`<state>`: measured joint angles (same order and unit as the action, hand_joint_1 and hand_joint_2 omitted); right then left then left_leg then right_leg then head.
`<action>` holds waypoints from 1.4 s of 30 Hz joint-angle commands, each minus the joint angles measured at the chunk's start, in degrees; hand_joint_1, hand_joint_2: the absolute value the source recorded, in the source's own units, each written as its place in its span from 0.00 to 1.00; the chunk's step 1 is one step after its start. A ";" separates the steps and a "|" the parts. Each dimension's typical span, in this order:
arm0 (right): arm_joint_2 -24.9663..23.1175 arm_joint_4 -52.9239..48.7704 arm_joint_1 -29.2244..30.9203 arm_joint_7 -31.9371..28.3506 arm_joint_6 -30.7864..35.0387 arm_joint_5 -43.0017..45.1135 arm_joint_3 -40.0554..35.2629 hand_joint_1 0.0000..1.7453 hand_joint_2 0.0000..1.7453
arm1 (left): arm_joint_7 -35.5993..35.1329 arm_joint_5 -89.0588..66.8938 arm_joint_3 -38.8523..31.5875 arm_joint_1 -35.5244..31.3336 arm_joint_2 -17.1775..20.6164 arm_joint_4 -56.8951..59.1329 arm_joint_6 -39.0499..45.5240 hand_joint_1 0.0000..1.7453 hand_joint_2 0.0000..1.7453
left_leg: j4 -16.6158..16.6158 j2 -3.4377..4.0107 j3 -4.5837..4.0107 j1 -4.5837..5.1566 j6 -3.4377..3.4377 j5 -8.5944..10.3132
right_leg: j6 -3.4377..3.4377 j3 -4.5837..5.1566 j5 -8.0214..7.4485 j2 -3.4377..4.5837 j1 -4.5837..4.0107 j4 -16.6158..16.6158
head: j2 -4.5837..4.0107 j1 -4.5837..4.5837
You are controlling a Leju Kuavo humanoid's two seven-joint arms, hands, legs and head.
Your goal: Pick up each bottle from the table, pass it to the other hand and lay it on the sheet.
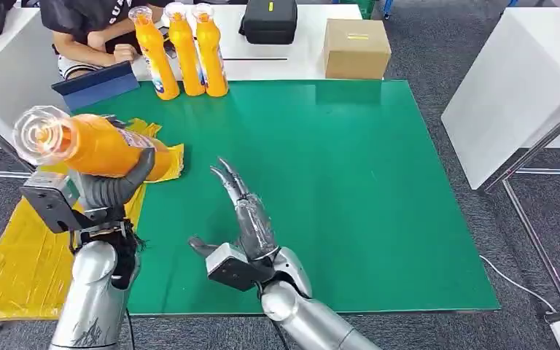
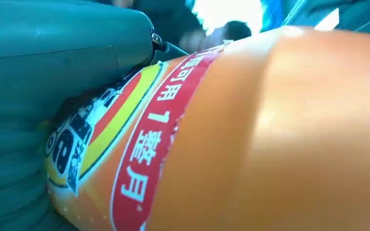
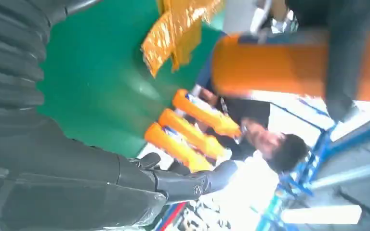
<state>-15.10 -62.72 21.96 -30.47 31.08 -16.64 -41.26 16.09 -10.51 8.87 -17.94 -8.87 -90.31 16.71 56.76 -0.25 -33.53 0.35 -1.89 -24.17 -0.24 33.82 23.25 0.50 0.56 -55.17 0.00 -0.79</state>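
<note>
The robot's left hand (image 1: 113, 188) grips an orange bottle (image 1: 87, 146) on its side above the yellow sheet (image 1: 29, 255), fingers wrapped under its body, cap end toward the camera. The right hand (image 1: 244, 211) hovers empty, fingers spread, over the green mat (image 1: 350, 189). Three bottles (image 1: 182, 51) stand at the mat's far edge.
</note>
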 commanded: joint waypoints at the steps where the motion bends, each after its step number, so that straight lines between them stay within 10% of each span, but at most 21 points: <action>1: 11.25 -26.02 -11.51 1.79 -0.12 -2.51 7.36 0.00 1.00 | 0.69 -14.94 -2.18 -3.04 3.53 2.84 6.07 1.00 1.00 | -0.03 -0.38 0.18 -0.04 0.12 -0.04 | 0.01 -0.32 0.14 -0.41 -0.05 0.09 | 0.00 0.00; 26: 11.21 -26.84 -13.34 1.50 1.11 -3.83 8.80 0.00 1.00 | 0.56 -21.55 -0.61 -3.33 5.08 4.77 8.53 1.00 1.00 | 0.00 -0.05 0.25 -0.12 0.14 -0.10 | 0.04 -0.24 0.09 -0.12 -0.02 0.04 | 0.00 0.00; 42: 17.71 -47.79 -26.45 0.03 8.92 -20.81 31.06 0.00 1.00 | -4.04 -65.07 11.10 -19.77 13.28 50.46 20.86 1.00 1.00 | -0.13 -0.46 0.45 0.09 0.12 0.00 | 0.02 -0.33 0.12 -0.51 0.04 0.14 | 0.00 -0.02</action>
<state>-1.40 -103.86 -0.34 -31.93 39.87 -35.16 -20.14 12.02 -70.24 13.18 -27.94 0.26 -69.64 34.53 56.78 -0.35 -33.36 0.41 -1.89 -24.21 -0.25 33.83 23.24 0.37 0.58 -55.13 0.00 -0.81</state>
